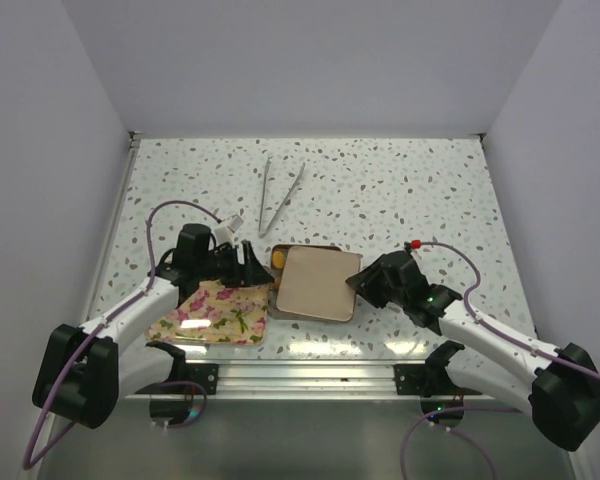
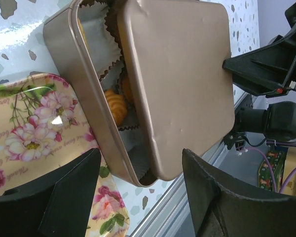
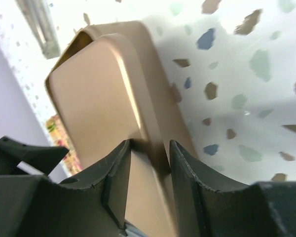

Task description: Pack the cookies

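Observation:
A gold tin (image 1: 277, 290) sits at the table's near middle, its gold lid (image 1: 315, 282) lying askew over it with the left side uncovered. Orange cookies (image 1: 279, 263) show in that gap. In the left wrist view the cookies (image 2: 116, 103) lie in dark brown paper cups (image 2: 101, 34) inside the tin (image 2: 84, 94), under the lid (image 2: 177, 84). My left gripper (image 1: 250, 268) (image 2: 140, 163) hangs open by the tin's near left corner, holding nothing. My right gripper (image 1: 358, 283) (image 3: 150, 145) is shut on the right edge of the lid (image 3: 93, 98).
A floral tray (image 1: 215, 312) (image 2: 29, 128) lies just left of the tin, under my left arm. Metal tongs (image 1: 277, 195) (image 3: 37, 24) lie on the speckled table behind the tin. A metal rail (image 1: 310, 375) runs along the near edge.

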Controlling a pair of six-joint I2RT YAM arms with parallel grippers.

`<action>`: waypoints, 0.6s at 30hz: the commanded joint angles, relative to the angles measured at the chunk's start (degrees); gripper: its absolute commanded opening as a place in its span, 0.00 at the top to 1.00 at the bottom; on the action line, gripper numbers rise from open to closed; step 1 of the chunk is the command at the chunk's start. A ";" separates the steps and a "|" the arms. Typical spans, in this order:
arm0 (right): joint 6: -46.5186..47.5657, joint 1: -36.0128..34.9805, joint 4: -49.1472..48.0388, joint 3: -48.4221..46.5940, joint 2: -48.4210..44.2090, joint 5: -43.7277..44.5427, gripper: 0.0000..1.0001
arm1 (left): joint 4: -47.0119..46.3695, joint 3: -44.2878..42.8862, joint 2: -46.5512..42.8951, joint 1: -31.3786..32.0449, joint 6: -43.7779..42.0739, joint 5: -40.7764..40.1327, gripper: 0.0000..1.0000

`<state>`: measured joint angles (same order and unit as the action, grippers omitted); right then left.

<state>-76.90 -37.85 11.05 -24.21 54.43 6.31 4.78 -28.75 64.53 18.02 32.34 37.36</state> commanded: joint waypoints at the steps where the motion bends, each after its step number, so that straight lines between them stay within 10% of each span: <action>1: 2.72 2.24 3.98 -1.81 1.46 0.29 0.59 | -1.87 -0.43 0.59 -0.44 -0.52 0.60 0.28; 18: 7.91 4.97 -0.76 -9.01 12.97 -5.77 0.67 | -7.85 -1.04 5.08 -0.44 1.32 2.62 0.29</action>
<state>-70.96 -32.95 11.92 -30.89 65.17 1.87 1.48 -28.75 69.52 18.02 32.62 37.95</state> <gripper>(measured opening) 0.333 0.712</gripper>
